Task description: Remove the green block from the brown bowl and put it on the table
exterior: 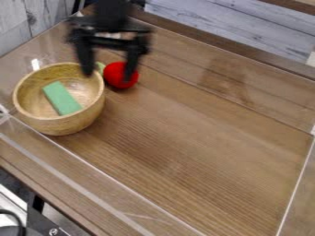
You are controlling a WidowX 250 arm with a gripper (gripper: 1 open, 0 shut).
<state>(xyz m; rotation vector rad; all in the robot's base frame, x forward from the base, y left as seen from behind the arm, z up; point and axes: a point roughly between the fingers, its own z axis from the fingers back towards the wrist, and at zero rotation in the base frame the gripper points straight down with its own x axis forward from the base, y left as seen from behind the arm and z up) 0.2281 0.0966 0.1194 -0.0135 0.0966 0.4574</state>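
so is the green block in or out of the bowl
In. The green block lies flat inside the bowl, untouched.

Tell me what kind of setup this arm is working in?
Likely a lab test bench: a wood-grain table fenced by clear acrylic walls, holding only simple props, a brown bowl with a green block and a red ball.

Even, fairly bright indoor light fills the frame. A pale sheen of glare lies on the table (209, 129) at upper left, and the acrylic walls (293, 198) catch thin bright edges. The gripper (110, 63) at upper left is smeared by motion blur. Soft shadow sits inside the brown bowl (37, 115). Resolution is low and grainy.
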